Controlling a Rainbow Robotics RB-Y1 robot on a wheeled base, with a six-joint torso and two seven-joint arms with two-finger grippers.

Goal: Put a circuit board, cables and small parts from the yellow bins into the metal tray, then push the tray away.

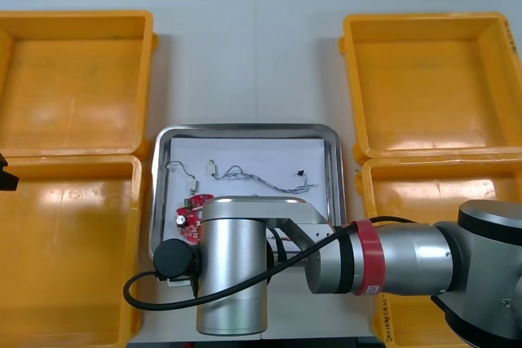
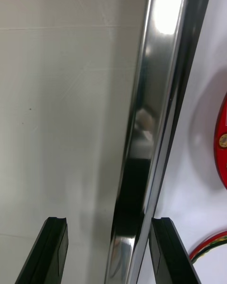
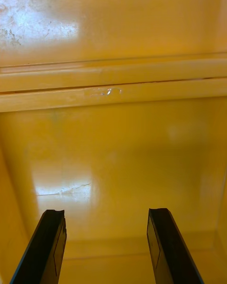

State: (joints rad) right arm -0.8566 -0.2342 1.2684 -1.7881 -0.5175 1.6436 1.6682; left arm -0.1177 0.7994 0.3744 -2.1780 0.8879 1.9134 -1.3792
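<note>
The metal tray (image 1: 161, 170), white inside, lies mid-table between the yellow bins. It holds a round red circuit board (image 1: 192, 218), a twisted blue and white cable (image 1: 245, 174) and a thin black cable (image 1: 301, 174). My right arm (image 1: 236, 270) reaches across the tray's near edge and hides part of the board. In the right wrist view my right gripper (image 2: 109, 220) is open, its fingers astride the tray's shiny rim (image 2: 151, 99), one over the table, one inside near the circuit board (image 2: 222, 146) and a red and yellow cable (image 2: 208, 252). My left gripper (image 3: 106, 213) hangs open over a bare bin floor.
Two yellow bins stand on the left (image 1: 77, 79) (image 1: 65, 250) and two on the right (image 1: 432, 79) (image 1: 408, 193), all bare inside where seen. A black part of my left arm (image 1: 4, 175) shows at the left edge. Light table (image 1: 245, 55) stretches beyond the tray's far side.
</note>
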